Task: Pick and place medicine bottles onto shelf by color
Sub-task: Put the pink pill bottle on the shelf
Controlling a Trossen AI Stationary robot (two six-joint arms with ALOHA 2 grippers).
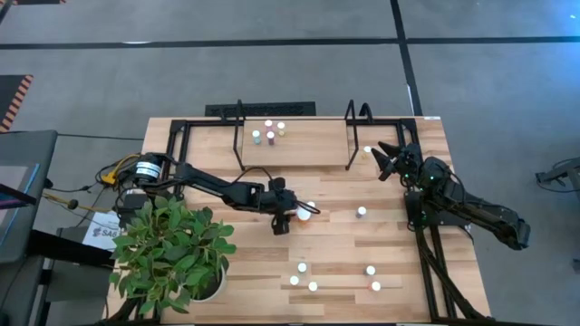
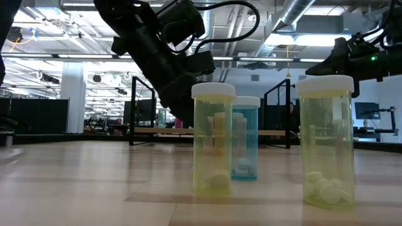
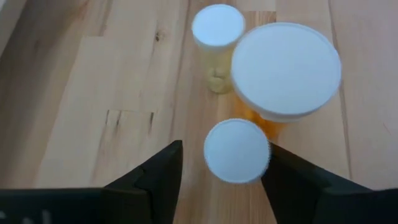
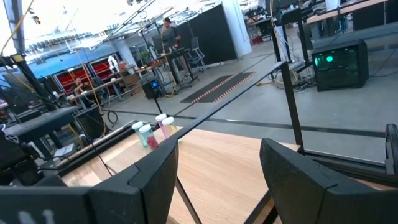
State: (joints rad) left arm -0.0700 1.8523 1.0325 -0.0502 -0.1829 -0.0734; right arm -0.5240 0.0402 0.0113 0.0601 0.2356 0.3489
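My left gripper (image 3: 227,180) is open at the table's middle (image 1: 292,218), slanting down, one finger on either side of a small bottle with a white cap (image 3: 236,151). The cap hides the bottle's body. Just beyond it stand a large orange bottle with a wide white cap (image 3: 286,68) and a small yellowish bottle (image 3: 217,28), both upright on the tabletop. The shelf (image 1: 295,136) stands at the far edge, with several small bottles (image 1: 269,131) on its board. My right gripper (image 1: 390,159) waits open and level by the shelf's right end. My left gripper has its fingers on either side of the small bottle's cap (image 3: 214,152), coming slanting from above and from the table's left. A gap shows beside one finger (image 3: 165,177). The other finger (image 3: 289,180) is right at the cap's rim; whether it touches, I cannot tell. The bottle stands upright on the table.
Loose small bottles stand at the middle right (image 1: 362,212) and in a group near the front edge (image 1: 304,268) (image 1: 371,270). One bottle (image 1: 367,149) is close to my right gripper. A potted plant (image 1: 172,254) fills the near left corner.
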